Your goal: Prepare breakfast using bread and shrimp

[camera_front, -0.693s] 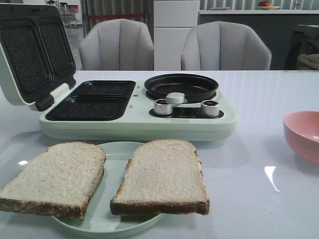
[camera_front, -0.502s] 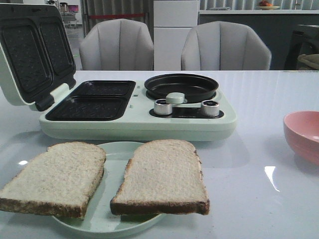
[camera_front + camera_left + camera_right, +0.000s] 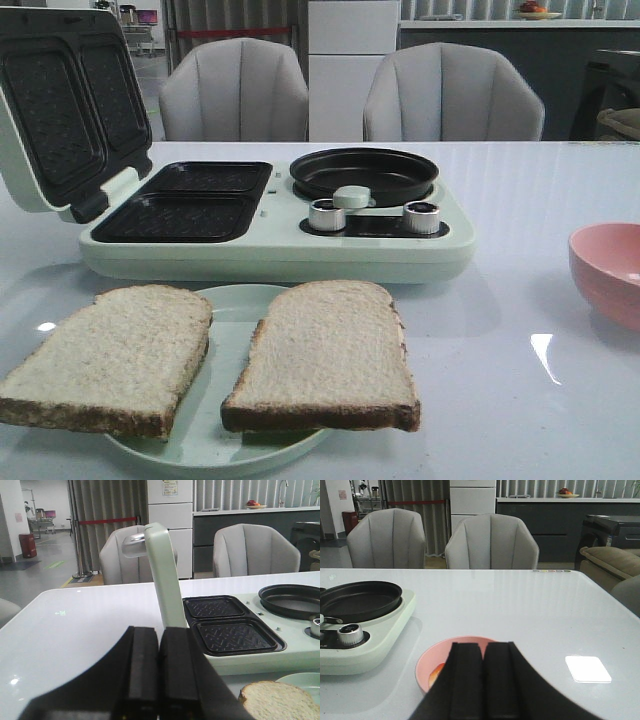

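Observation:
Two slices of bread lie side by side on a pale green plate (image 3: 230, 305) at the table's front: the left slice (image 3: 110, 355) and the right slice (image 3: 325, 355). A corner of one slice (image 3: 280, 701) shows in the left wrist view, beside my left gripper (image 3: 159, 630), which is shut on nothing. My right gripper (image 3: 483, 645) is shut and empty, just above a pink bowl (image 3: 427, 658). An orange-red sliver of the shrimp (image 3: 437, 672) shows inside the bowl, mostly hidden behind the fingers. Neither gripper appears in the front view.
A pale green breakfast maker (image 3: 270, 250) stands behind the plate. Its lid (image 3: 60, 110) is raised at the left over two dark wells (image 3: 185, 200), with a round black pan (image 3: 365, 172) and two knobs to their right. The pink bowl (image 3: 608, 270) sits at the right edge. Two grey chairs stand beyond the table.

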